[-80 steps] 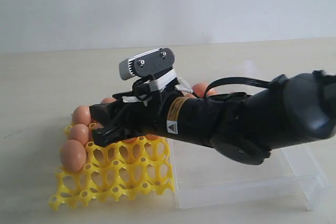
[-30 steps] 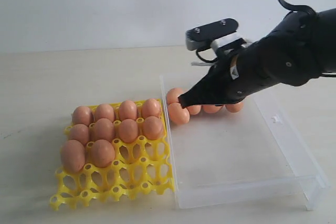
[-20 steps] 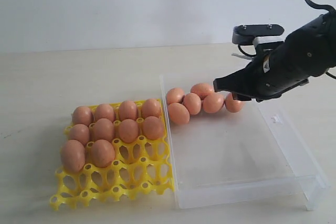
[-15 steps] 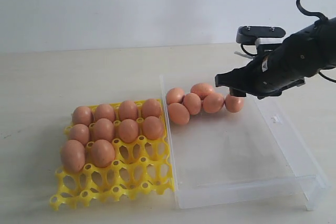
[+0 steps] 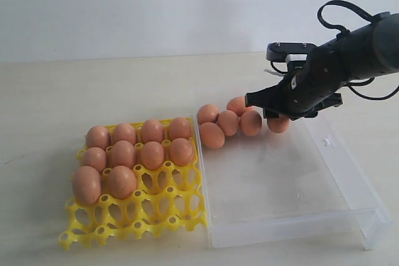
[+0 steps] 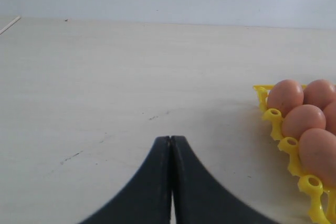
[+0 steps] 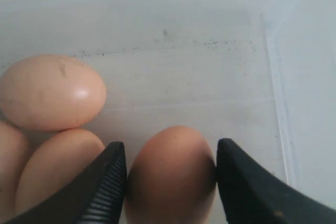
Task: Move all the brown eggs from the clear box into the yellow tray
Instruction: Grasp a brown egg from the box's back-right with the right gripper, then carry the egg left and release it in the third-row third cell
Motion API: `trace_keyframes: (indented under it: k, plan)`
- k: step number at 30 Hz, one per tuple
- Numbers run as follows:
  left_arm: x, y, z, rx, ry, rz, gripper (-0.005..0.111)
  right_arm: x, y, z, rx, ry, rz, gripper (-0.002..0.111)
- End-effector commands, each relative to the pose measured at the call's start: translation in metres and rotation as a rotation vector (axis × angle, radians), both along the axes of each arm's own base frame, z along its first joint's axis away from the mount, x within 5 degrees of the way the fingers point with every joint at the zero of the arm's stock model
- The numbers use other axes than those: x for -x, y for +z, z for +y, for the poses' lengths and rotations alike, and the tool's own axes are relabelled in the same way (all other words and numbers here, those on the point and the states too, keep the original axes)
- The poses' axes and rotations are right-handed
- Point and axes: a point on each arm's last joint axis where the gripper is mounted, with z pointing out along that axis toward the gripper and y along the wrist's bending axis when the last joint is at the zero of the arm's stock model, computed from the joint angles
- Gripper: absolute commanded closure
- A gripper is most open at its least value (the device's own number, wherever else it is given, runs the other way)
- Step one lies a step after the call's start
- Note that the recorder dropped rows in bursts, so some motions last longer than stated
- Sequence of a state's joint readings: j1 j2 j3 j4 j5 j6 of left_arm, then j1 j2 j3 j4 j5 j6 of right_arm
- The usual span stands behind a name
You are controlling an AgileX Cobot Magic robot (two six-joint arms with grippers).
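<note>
Brown eggs point(image 5: 228, 123) are split between two places: six lie bunched at one end of the clear box point(image 5: 280, 223), right under the right gripper point(image 5: 262, 105), and ten sit in cups of the yellow tray point(image 5: 156, 207), well apart from that gripper, across the box wall.

In the right wrist view the jaws are spread, one on each side of a single egg point(image 7: 170, 177), with the ribbed pads point(image 7: 102, 187) right at its flanks. The egg rests on the box floor, and no firm clamp shows. Straddling the egg across its narrow width looks like the setup for a pinch that will not roll it. Three more eggs crowd one side of the fingers, while the box wall stands clear on the other. That probably explains taking this outermost egg first.

The left gripper point(image 6: 170, 139) has its jaws pressed together on nothing. It hangs over bare table point(image 6: 105, 77) with the tray's edge well off to the right of its tips, seemingly parked out of the working arm's way.

No brand, label or writing can be read on the arms, the box or the tray.
</note>
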State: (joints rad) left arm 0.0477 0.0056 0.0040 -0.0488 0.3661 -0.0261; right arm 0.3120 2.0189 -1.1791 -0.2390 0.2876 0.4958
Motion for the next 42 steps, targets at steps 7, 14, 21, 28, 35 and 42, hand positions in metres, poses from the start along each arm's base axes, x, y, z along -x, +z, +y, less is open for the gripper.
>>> trace_keyframes:
  k: [7,14,21,28,35,42]
  plan:
    - [0.000,0.003,0.000,0.009,-0.004,-0.020,0.107,0.000,0.007,-0.002,0.003,-0.004,-0.004,0.108]
    - [0.000,0.003,0.000,0.009,-0.004,-0.020,0.107,0.010,0.061,0.024,-0.066,0.073,-0.174,0.108]
    - [0.000,0.003,0.000,0.009,-0.004,-0.020,0.107,0.048,0.095,0.082,-0.144,0.336,-0.386,0.108]
    - [0.000,0.003,0.000,0.009,-0.004,-0.020,0.107,0.099,0.075,0.136,-0.199,0.599,-0.446,0.108]
    - [0.000,0.003,0.000,0.009,-0.004,-0.020,0.107,0.130,0.049,0.157,-0.228,0.810,-0.491,0.108]
    - [0.000,0.003,0.000,0.009,-0.004,-0.020,0.107,0.138,0.022,0.153,-0.237,0.834,-0.451,0.108]
